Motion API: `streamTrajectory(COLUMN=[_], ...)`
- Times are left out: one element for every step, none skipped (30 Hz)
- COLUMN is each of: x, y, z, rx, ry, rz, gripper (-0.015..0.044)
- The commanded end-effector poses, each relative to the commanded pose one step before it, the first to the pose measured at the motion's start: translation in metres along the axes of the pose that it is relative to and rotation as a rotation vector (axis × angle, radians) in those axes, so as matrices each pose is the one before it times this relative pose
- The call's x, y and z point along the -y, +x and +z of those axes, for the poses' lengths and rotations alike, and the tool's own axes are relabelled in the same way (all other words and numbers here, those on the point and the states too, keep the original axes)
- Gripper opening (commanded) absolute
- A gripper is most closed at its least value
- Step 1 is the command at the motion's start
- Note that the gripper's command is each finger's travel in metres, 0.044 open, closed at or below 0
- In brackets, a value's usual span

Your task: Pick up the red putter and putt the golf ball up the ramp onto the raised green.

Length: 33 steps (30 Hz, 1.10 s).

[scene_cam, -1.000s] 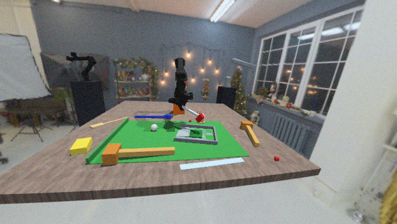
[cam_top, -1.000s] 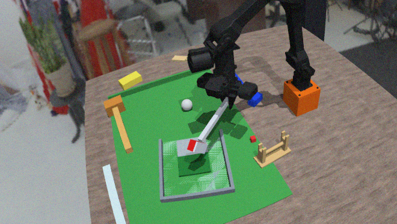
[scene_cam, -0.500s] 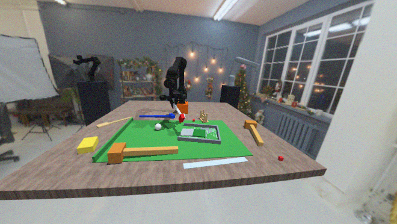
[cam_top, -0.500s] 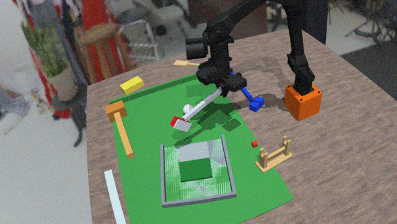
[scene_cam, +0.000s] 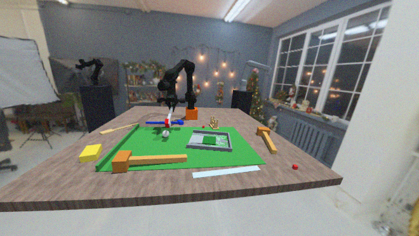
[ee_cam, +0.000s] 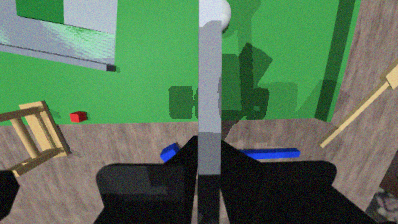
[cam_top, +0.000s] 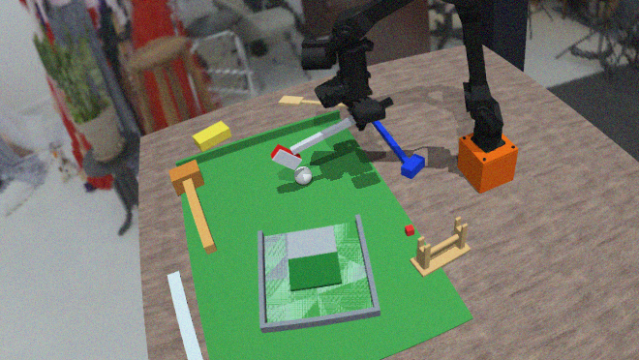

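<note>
My gripper (cam_top: pixel 360 119) (scene_cam: pixel 171 107) (ee_cam: pixel 204 140) is shut on the grey shaft of the red putter (cam_top: pixel 319 136) (ee_cam: pixel 210 95). The putter slants down to its red and grey head (cam_top: pixel 286 157) (scene_cam: pixel 167 122), which hangs just behind and above the white golf ball (cam_top: pixel 303 175) (scene_cam: pixel 166 133) (ee_cam: pixel 225 14). The ball rests on the green mat (cam_top: pixel 232 218) (scene_cam: pixel 143 144). In the wrist view the shaft hides part of the ball. The grey ramp (cam_top: pixel 312 240) leads up to the raised green (cam_top: pixel 315 272) (scene_cam: pixel 209 139), inside a grey frame (cam_top: pixel 261 281).
A blue putter (cam_top: pixel 398 151) (scene_cam: pixel 157 122) (ee_cam: pixel 270 153) lies by the mat's edge near the orange arm base (cam_top: pixel 486 162). An orange mallet (cam_top: pixel 194 203) (scene_cam: pixel 149 159), a yellow block (cam_top: pixel 211 135), a wooden fence (cam_top: pixel 441 252) (ee_cam: pixel 35 135), a small red cube (cam_top: pixel 410 230) and a white strip (cam_top: pixel 181 315) lie around.
</note>
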<state>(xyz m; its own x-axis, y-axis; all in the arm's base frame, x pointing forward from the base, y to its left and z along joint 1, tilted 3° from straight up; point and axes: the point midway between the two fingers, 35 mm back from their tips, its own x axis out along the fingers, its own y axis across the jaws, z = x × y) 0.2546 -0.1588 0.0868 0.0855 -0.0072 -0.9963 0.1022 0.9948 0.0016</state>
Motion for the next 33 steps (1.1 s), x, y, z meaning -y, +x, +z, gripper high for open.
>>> streamTrajectory(x=[0.01832, 0.00474, 0.00475, 0.00475, 0.0039, 0.00234, 0.00078, 0.0, 0.00003, 0.00004, 0.00005, 0.00006, 0.00004, 0.00001, -0.00002, -0.00007, -0.00011, -0.00012, -0.00009, -0.00003, 0.0, 0.00001, 0.00001, 0.00001, 0.00002, 0.00002, 0.00001, 0.00001, 0.0, 0.0, 0.0, -0.00001, -0.00001], y=[-0.00364, -0.00048, -0.00047, -0.00046, -0.00037, -0.00022, -0.00007, 0.0, 0.00096, 0.00174, 0.00258, 0.00353, 0.00391, 0.00437, 0.00486, 0.00521, 0.00533, 0.00423, 0.00256, 0.00085, 0.00026, 0.00052, 0.0008, 0.00101, 0.00124, 0.00145, 0.00158, 0.00162, 0.00162, 0.00162, 0.00162, 0.00162, 0.00161], z=[-0.00869, -0.00257, -0.00255, -0.00252, -0.00203, -0.0012, -0.0004, 0.0, 0.00007, 0.00011, 0.00015, 0.00017, 0.00014, 0.00009, 0.00002, -0.00007, -0.00017, -0.00021, -0.00016, -0.00006, 0.00001, 0.00003, 0.00004, 0.00005, 0.00005, 0.00005, 0.00005, 0.00004, 0.00003, 0.00002, 0.00002, 0.00001, 0.0], rx=[-0.00602, -0.00285, -0.00285, -0.00284, -0.00232, -0.00139, -0.00046, 0.0, 0.0, 0.00001, 0.00001, 0.00001, 0.0, 0.0, -0.00001, -0.00002, -0.00003, -0.00003, -0.00002, -0.00001, 0.0, 0.0, 0.0, 0.0, 0.0, 0.0, 0.0, 0.0, 0.0, 0.0, -0.00001, -0.00001, -0.00001], ry=[0.0863, 0.0228, 0.0228, 0.0228, 0.0186, 0.0112, 0.0037, 0.0, 0.0, 0.0, 0.0, 0.0, 0.0, 0.0, 0.0, 0.0, 0.0, 0.0, 0.0, 0.0, 0.0, 0.0, 0.0, 0.0, 0.0, 0.0, 0.0, 0.0, 0.0, 0.0, 0.0, 0.0, 0.0], rz=[-0.01366, -0.00184, -0.00181, -0.00178, -0.00143, -0.00085, -0.00028, 0.0, 0.0, 0.0, 0.0, 0.00001, 0.00001, 0.00001, 0.00002, 0.00002, 0.00003, 0.00002, 0.00002, 0.00001, 0.0, 0.0, 0.0, 0.0, 0.0, 0.0, 0.0, 0.00001, 0.00001, 0.00001, 0.00001, 0.00001, 0.00001], gripper=[0.0, 0.0, 0.0, 0.0, 0.0, 0.0, 0.0, 0.0, 0.0, 0.0, 0.0, 0.0, 0.0, 0.0, 0.0, 0.0, 0.0, 0.0, 0.0, 0.0, 0.0, 0.0, 0.0, 0.0, 0.0, 0.0, 0.0, 0.0, 0.0, 0.0, 0.0, 0.0, 0.0])
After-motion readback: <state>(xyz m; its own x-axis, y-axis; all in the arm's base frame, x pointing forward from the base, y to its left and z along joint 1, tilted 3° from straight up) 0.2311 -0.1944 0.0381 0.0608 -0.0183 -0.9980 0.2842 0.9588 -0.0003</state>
